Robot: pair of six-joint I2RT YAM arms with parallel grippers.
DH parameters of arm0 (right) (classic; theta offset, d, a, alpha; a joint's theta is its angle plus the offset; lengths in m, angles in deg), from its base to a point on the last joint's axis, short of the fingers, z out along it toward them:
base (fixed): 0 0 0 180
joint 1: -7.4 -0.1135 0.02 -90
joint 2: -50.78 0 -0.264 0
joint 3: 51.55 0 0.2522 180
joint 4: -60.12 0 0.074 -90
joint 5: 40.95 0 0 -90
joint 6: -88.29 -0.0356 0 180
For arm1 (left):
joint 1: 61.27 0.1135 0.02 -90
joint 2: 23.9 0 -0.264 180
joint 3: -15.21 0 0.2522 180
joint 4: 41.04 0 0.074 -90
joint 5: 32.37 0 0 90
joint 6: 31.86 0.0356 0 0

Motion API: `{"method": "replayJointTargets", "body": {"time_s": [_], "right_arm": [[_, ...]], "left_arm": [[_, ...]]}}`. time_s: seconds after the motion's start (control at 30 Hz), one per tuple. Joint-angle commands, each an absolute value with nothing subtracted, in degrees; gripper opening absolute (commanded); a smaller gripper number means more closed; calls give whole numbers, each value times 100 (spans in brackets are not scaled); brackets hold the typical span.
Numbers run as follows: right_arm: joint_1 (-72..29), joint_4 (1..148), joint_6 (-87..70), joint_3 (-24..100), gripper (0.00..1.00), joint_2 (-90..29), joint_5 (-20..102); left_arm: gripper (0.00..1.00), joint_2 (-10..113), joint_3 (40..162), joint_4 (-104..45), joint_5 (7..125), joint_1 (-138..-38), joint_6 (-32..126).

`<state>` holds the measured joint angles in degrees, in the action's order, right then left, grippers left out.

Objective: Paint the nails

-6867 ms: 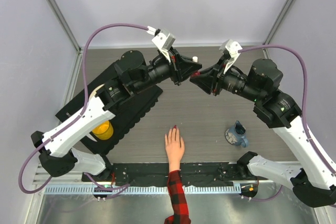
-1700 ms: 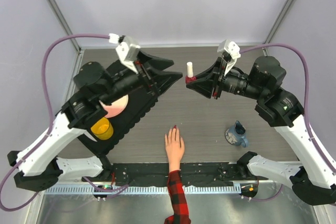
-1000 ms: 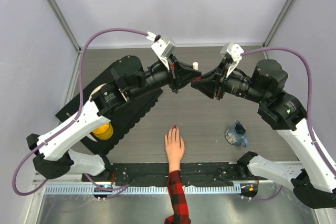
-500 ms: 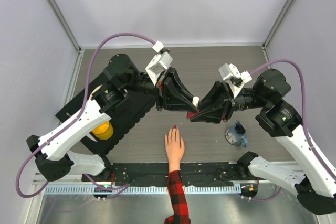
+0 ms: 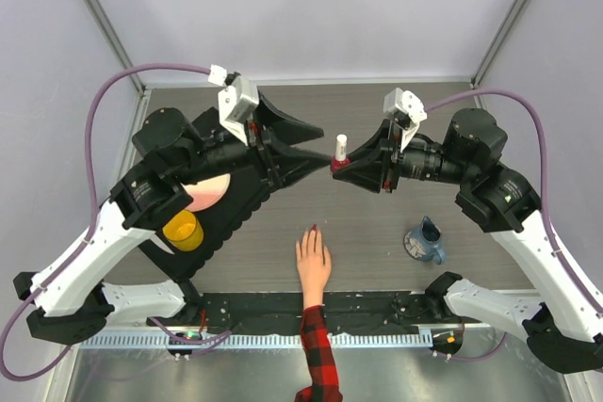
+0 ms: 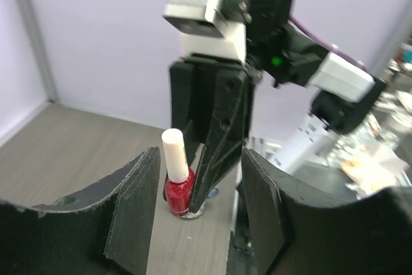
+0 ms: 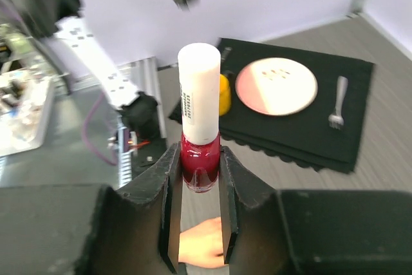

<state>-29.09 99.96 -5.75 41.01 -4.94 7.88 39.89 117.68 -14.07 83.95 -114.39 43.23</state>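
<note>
My right gripper [image 5: 341,165] [image 7: 198,156] is shut on the small red polish bottle [image 5: 340,161] [image 7: 199,162], which stands upright with its white cap [image 7: 198,93] on. My left gripper [image 5: 316,153] [image 6: 199,162] hangs open just left of the bottle [image 6: 178,192], touching nothing; the cap [image 6: 174,151] shows between its fingers. The pale hand [image 5: 313,261] with a plaid sleeve [image 5: 318,355] lies flat near the front edge, below both grippers. Its nails [image 5: 312,229] look red-tinted at the fingertips. In the right wrist view the hand [image 7: 203,244] is blurred under the jaws and its nails are hidden.
A black mat [image 5: 247,197] at the left carries a pink plate [image 5: 209,193] [image 7: 277,86], a yellow cup [image 5: 184,231] [image 7: 224,94] and a fork [image 7: 336,104]. A blue mug [image 5: 426,242] sits right of the hand. A black rail [image 5: 377,308] runs along the front edge.
My left gripper has opened, let go of the bottle's cap and pulled back to the left. Both arms came away from the hand toward the back, and the right one still grips the bottle.
</note>
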Motion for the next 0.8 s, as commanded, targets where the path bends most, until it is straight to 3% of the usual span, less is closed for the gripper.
{"method": "replayJointTargets", "body": {"time_s": [0.0,0.07,0.5,0.53,0.6,0.67,0.7,0.77], "right_arm": [[-2873,10288,-233,4438,1,-573,1740],[-2882,10297,-233,4456,1,-600,1924],[-2890,10358,-241,4500,1,-591,2189],[-2890,10358,-233,4509,1,-591,2180],[-2890,10358,-250,4518,1,-574,2180],[-2882,10341,-242,4509,1,-538,2127],[-2890,10297,-242,4474,1,-486,2058],[-2890,10279,-242,4456,1,-442,1908]], "left_arm": [[53,4157,12011,-1419,7161,-11444,4145],[48,4306,12072,-1427,6932,-11453,4083],[44,5054,12503,-1287,6703,-11848,4338],[42,5106,12503,-1278,6729,-11866,4338],[27,5133,12521,-1261,6974,-11866,4329],[5,5177,12530,-1208,7168,-11866,4338],[0,5186,12539,-1164,7508,-11866,4364],[0,5229,12600,-945,8185,-11857,4661]]}}
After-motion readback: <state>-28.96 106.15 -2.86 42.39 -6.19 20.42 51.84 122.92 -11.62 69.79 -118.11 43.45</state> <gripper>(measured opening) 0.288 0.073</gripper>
